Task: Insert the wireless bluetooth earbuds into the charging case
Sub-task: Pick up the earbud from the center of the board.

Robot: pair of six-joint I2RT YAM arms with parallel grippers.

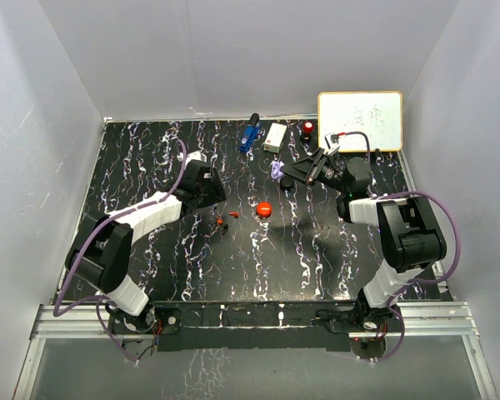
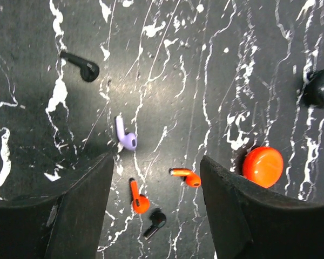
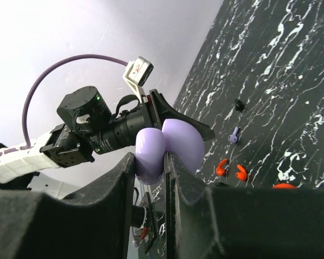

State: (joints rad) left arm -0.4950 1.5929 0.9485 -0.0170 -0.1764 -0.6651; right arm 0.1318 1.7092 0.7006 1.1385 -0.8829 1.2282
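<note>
Earbuds [image 2: 128,141], likely light, hard and slippery: pinch each across the stem. Left gripper [image 2: 156,162] jaws parted above them; right gripper [image 3: 151,167] clenched on purple case [image 3: 178,140].

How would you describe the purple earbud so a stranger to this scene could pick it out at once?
On the black white-veined table, find the left gripper, open above a scatter of earbuds. The purple earbud lies just ahead of its jaws, beyond two orange earbuds. It is the only lilac earbud; its neighbours are orange or black.
</note>
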